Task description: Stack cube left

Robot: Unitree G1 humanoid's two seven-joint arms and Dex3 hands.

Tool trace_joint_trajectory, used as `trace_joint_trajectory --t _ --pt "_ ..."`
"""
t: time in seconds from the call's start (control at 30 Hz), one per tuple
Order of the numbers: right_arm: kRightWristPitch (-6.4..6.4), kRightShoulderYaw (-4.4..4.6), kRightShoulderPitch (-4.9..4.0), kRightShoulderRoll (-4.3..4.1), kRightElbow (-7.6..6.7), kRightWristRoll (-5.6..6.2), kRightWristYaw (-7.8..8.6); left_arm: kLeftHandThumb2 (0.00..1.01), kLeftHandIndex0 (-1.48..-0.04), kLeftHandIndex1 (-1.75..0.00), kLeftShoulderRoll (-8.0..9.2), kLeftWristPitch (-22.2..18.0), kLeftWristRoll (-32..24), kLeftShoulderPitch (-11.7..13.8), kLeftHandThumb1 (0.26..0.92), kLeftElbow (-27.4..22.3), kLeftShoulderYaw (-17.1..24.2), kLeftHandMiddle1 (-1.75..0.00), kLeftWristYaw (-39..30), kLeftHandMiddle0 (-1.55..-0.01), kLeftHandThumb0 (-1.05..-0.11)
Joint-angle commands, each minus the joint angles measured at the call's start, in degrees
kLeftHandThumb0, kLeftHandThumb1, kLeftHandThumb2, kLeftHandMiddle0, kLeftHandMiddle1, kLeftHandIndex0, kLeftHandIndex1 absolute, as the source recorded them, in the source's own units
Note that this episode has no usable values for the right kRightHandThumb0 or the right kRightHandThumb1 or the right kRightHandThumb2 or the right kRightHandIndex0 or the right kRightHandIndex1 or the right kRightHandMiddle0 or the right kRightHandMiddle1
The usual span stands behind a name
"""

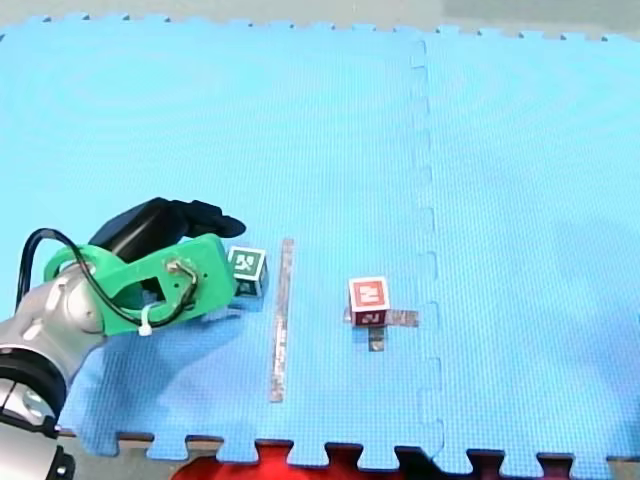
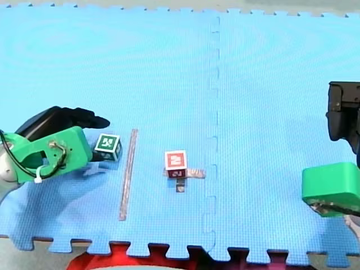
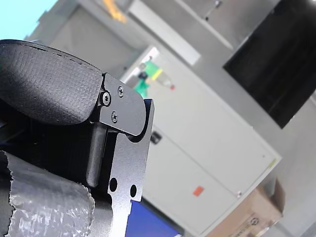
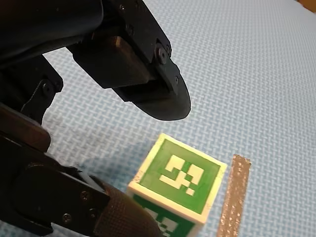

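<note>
Green cube (image 2: 107, 147) sits on the blue foam mat (image 2: 253, 84) at the open left hand's (image 2: 67, 121) fingers, ungripped. Red cube (image 2: 176, 162) stands apart. Right hand (image 2: 344, 118) is at the mat's right edge; it is empty, but I cannot tell whether it is open.

Bright even light casts soft shadows on the foam mat (image 1: 480, 150).

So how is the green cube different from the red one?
The green cube is left of the grey tape strip; the red cube is right of it. The left hand is beside the green cube; the red cube stands alone. Both sit on the blue mat. The right hand is far right.
</note>
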Motion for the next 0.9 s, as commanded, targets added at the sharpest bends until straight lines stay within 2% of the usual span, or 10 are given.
trace_joint_trajectory --t 0.0,0.1,0.5,0.73,0.83,0.87 --pt "-0.16 -0.08 -0.25 -0.12 0.34 -0.12 -0.41 0.00 -0.61 0.00 -0.06 0.2 -0.8 -0.2 0.718 0.1 0.8 -1.75 -1.8 -0.85 -0.851" --pt "-0.14 0.00 -0.33 -0.06 0.31 -0.27 -0.53 0.00 -0.57 0.00 -0.10 0.5 -1.5 -0.3 0.713 -0.1 1.4 -1.75 -3.7 -0.82 -0.860" --pt "0.49 -0.04 -0.11 0.11 -0.49 -0.40 -0.62 0.00 -0.62 -0.02 -0.34 0.5 -1.4 -0.6 0.706 -0.3 1.7 -1.74 -5.2 -0.81 -0.865" --pt "0.87 -0.01 0.05 0.13 -0.66 -0.51 -0.77 0.00 -0.67 -0.02 -0.60 1.0 0.0 -0.8 0.684 -0.2 0.6 -1.75 -4.0 -0.85 -0.820" --pt "0.88 -0.06 0.26 0.09 -0.87 -0.50 -0.77 0.00 -0.85 -0.06 -0.73 1.1 0.2 -0.8 0.681 -0.2 0.4 -1.75 -3.5 -0.89 -0.744" --pt "0.93 -0.08 0.37 0.10 -1.03 -0.50 -0.76 0.00 -1.04 -0.08 -0.81 1.2 0.8 -0.7 0.688 -0.2 0.0 -1.75 -1.9 -0.91 -0.642"
